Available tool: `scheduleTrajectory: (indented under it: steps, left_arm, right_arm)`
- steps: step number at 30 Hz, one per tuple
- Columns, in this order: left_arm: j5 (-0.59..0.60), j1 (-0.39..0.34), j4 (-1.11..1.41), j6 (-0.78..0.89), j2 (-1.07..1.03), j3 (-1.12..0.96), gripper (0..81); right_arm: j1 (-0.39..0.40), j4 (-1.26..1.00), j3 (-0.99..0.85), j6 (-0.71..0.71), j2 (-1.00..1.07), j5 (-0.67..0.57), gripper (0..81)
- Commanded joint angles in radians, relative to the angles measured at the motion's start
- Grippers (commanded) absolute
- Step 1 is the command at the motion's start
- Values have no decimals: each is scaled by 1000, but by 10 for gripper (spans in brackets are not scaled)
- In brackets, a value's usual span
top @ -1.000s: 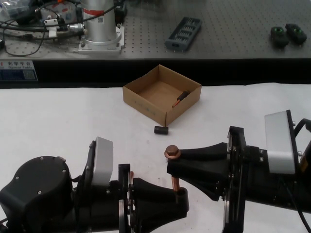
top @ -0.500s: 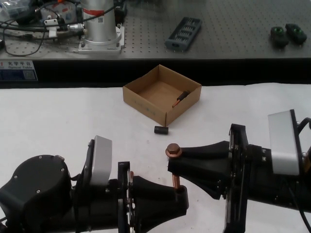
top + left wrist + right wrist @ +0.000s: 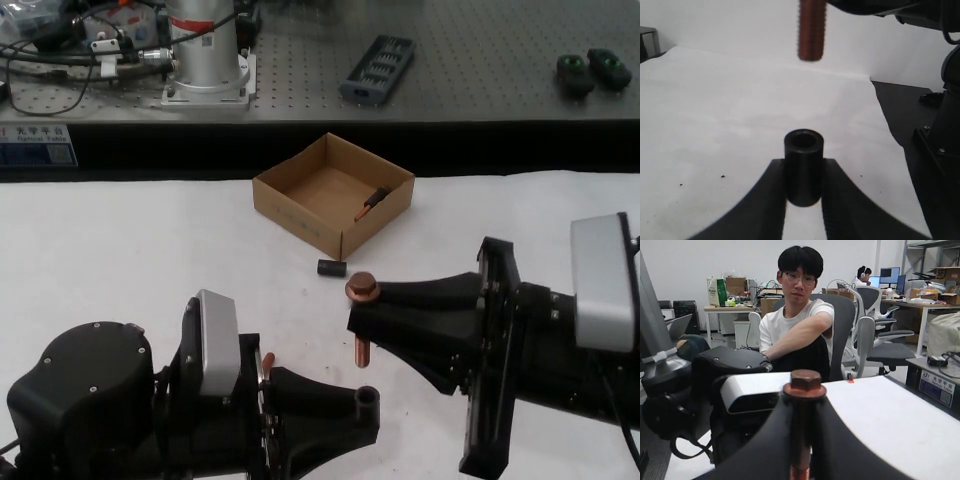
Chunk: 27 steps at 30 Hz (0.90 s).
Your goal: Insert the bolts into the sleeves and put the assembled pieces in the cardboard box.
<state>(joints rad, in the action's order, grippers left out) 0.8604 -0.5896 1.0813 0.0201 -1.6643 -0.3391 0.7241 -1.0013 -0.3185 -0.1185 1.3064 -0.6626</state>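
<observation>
Left gripper (image 3: pixel 357 400) clamps sleeve (image 3: pixel 803 172) upright. Right gripper (image 3: pixel 361 318) pinches bolt (image 3: pixel 801 405), tip apart at sleeve's 12 o'clock. Risk: a slightly off-centre tip may catch the rim and tilt the sleeve.

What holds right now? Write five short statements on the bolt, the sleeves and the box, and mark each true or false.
1. The left tool grips a black sleeve that stands upright. True.
2. The bolt in the right tool is seated in that sleeve. False: its threaded tip hangs above the sleeve's opening, apart from it.
3. The cardboard box holds nothing. False: one assembled piece lies inside.
4. A second sleeve lies on the white cover just outside the box. True.
5. The bolt is held head down. False: its head is on top, threads pointing down.
</observation>
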Motion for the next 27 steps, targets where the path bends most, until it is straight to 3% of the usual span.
scheduleTrajectory:
  steps: [1,27]
  left_arm:
    - [-4,2,21,-20,15,-10,6]
    - [27,22,318,163,15,41,6]
  right_arm:
    - [-3,50,-11,8,4,2,58]
    - [-3,204,2,75,4,0,58]
